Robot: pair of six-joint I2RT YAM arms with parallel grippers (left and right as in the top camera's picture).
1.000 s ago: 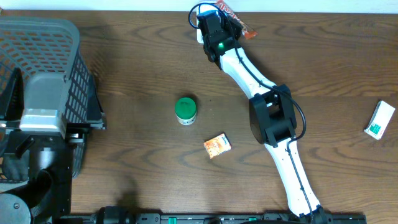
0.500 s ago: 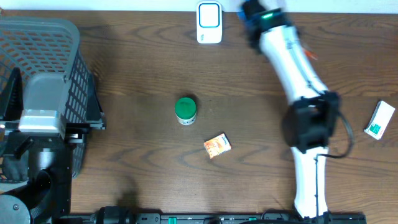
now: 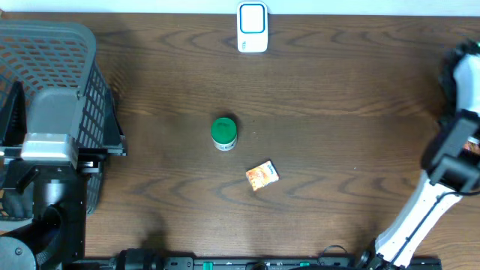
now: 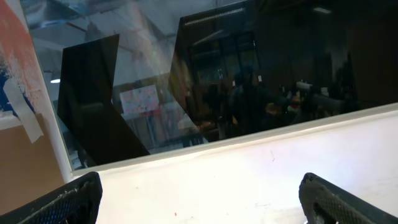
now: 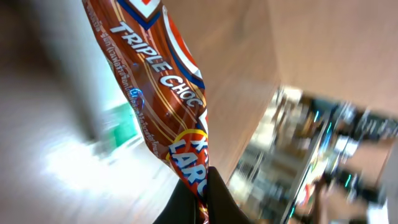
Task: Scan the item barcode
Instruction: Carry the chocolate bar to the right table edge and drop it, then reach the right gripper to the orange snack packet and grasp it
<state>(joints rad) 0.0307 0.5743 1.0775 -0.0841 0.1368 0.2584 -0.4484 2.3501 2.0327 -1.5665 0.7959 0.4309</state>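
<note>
Dark wooden tabletop carried a mesh basket at left, a green-lidded jar and orange packet mid-surface, and the white scanner at its far edge. Left hand gaped wide and empty before a dark window; the right hand was clamped on the lower end of the brown chocolate wrapper, which rose away from its fingertips.

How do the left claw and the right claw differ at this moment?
The left claw stands wide open with nothing in it; the right claw is shut on a brown chocolate wrapper. The left claw's view is sharp, facing a dark window; the right claw's is blurred. Shared: neither is at the white scanner.
</note>
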